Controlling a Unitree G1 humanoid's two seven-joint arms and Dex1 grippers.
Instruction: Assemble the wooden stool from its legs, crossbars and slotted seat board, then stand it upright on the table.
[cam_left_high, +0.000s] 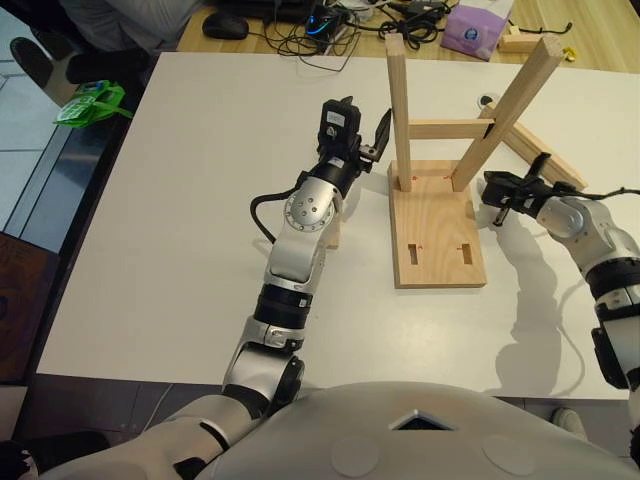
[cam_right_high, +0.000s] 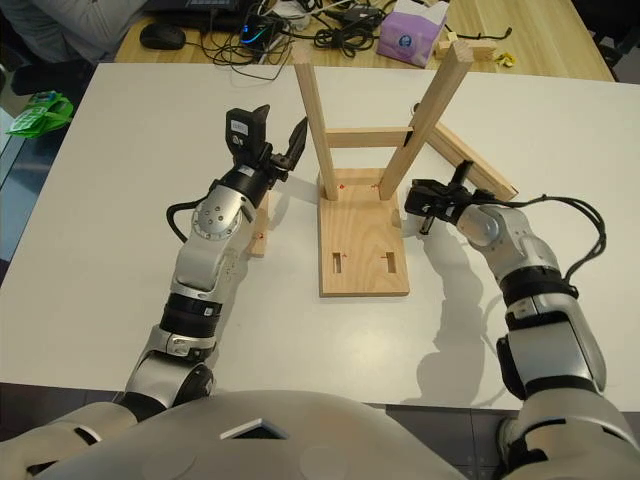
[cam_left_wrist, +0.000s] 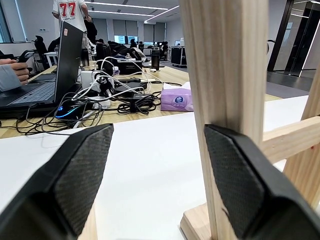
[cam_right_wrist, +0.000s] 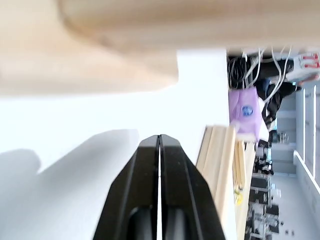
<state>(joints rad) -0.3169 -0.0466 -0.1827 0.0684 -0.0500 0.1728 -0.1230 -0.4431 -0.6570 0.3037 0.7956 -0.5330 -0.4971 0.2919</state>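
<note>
Two claws flank the half-built stool. The left claw gapes wide with nothing between its pads. One pad sits just beside the upright leg, and I cannot tell whether they touch. The right claw is pinched closed on nothing. It is near the foot of the tilted leg, just off the far right corner of the board.

The seat board lies flat on the white bench, its long axis running straight away from the robot. Two slots are cut toward its near end. Both legs stand at the far end, the left one vertical and the right one leaning up and away to the right. A crossbar runs level between them, partway up.

A short wood piece lies by the left forearm. More wooden parts lie on the bench behind the tilted leg. A green bag sits off the bench's left edge. Beyond the bench stands a wooden desk with cables, a mouse and a purple tissue box. The left wrist view adds a laptop there, with an open office behind.
</note>
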